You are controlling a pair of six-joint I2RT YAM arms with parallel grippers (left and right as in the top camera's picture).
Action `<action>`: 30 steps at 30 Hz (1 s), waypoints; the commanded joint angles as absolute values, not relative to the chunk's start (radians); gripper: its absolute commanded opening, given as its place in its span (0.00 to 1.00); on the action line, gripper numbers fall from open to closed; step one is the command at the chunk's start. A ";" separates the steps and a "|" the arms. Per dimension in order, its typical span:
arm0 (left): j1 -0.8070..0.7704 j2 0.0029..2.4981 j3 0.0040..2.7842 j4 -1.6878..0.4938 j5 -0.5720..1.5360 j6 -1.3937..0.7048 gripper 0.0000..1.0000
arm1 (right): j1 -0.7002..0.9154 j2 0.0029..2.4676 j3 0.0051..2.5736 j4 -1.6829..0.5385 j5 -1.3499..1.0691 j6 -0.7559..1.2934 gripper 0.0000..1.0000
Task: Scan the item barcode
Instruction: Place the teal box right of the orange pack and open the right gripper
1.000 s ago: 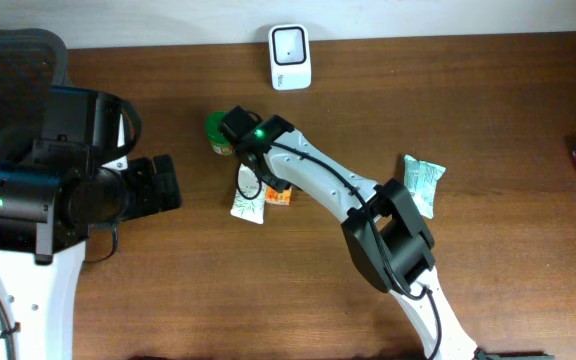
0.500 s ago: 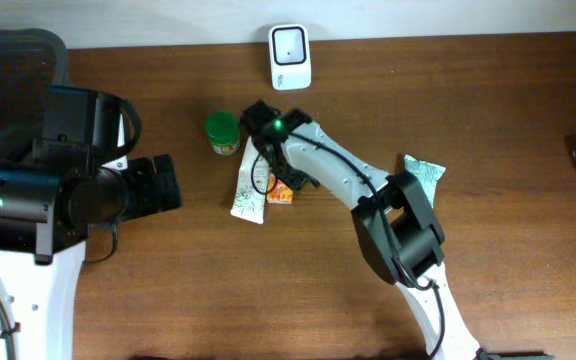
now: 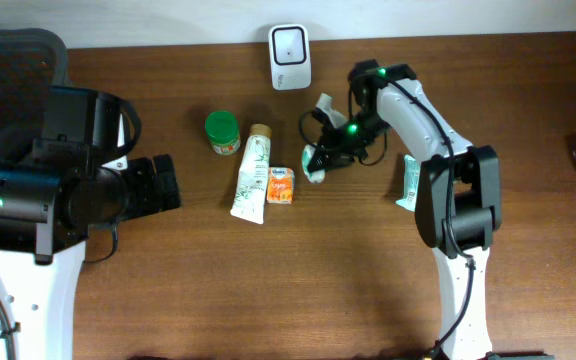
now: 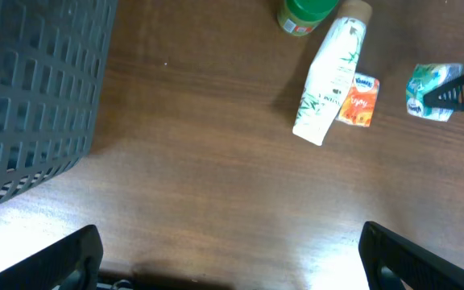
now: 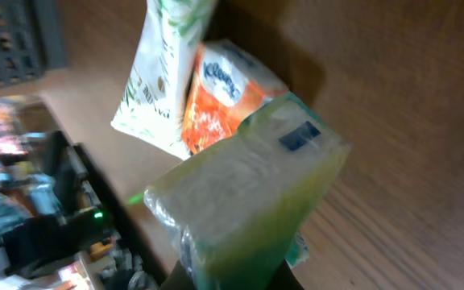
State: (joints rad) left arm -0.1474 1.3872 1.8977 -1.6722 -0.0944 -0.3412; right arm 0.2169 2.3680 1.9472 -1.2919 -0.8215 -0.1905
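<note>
The pick-up is judged done: the right gripper [image 3: 326, 154] is closed tight on a green pack [image 3: 314, 162], which appears lifted and is held just below and slightly right of the scanner [image 3: 290, 43]. In the right wrist view the pack is seen pinched at its lower end, and no barcode can be made out on the faces shown. The scan itself is judged not yet done, since the pack is not presented to the scanner's face; it has yet to be carried up and turned toward it. The left gripper [image 4: 230, 242] is spread fully and nothing is held in it, well to the scanner's lower left. A tube [image 3: 252, 172], an orange pack [image 3: 280, 185] and a jar [image 3: 222, 132] are seen below-left of the scanner.
</note>
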 commanded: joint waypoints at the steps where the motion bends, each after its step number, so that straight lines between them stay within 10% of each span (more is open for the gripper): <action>1: -0.147 1.376 1.900 -1.670 -0.098 -0.352 0.99 | 0.184 2.363 1.832 -1.254 -0.910 -0.208 0.09; 3: -0.147 1.376 1.900 -1.670 -0.098 -0.352 0.99 | 0.148 2.363 1.792 -1.234 -0.851 -0.179 0.24; 19: -0.147 1.376 1.900 -1.670 -0.098 -0.352 0.99 | 0.128 2.363 2.056 -1.461 -0.522 -0.104 0.47; 26: -0.147 1.376 1.900 -1.670 -0.098 -0.352 0.99 | 0.185 2.363 1.894 -1.295 -0.521 -0.071 0.46; 30: -0.147 1.376 1.900 -1.670 -0.098 -0.352 0.99 | 0.183 2.363 1.849 -1.237 -0.522 -0.043 0.18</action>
